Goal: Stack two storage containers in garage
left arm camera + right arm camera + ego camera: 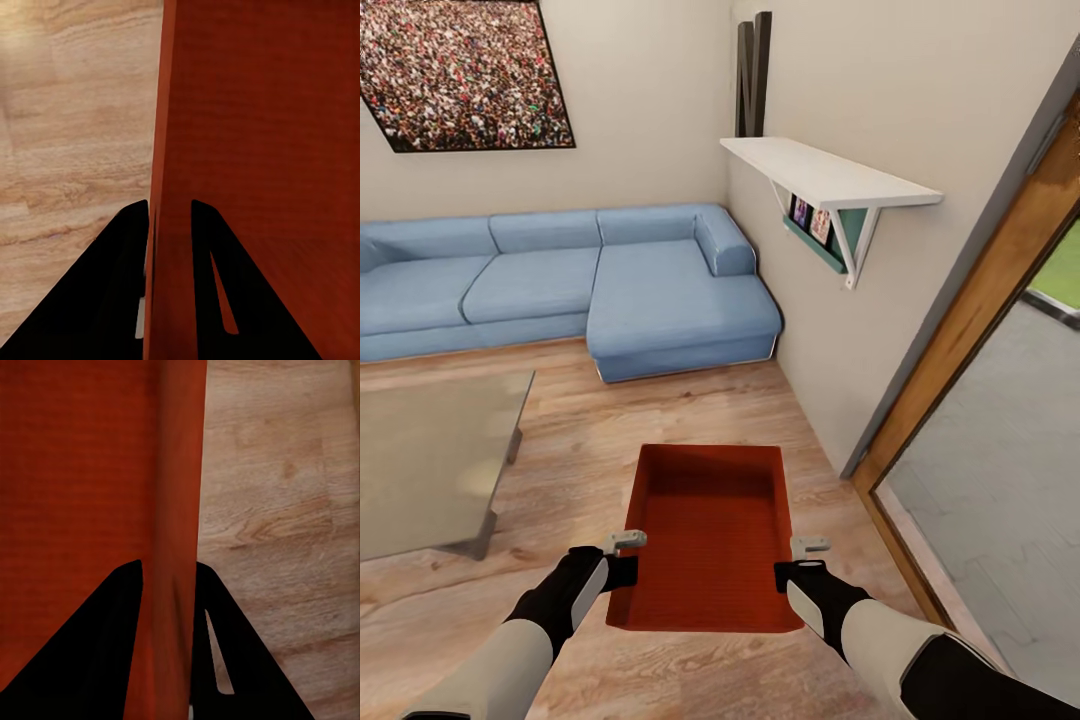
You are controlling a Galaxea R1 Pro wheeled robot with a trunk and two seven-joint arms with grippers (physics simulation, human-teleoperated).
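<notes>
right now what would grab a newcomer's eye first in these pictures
The orange-red bin held above the wood floor, straight ahead, with the left gripper and right gripper clamped on its side walls. Behind it, the blue sofa along the back wall, under a crowd picture.

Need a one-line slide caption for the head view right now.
Both grippers, left and right, clamp opposite walls of an orange-red storage container above the wood floor, near the blue sofa.

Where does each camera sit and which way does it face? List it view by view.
Head view: high, looking forward and down at sofa and orange bin; both forearms show.
Left wrist view: along left pincer straddling the bin wall.
Right wrist view: along right pincer on the opposite wall.
Shared: bin, wood floor.
</notes>
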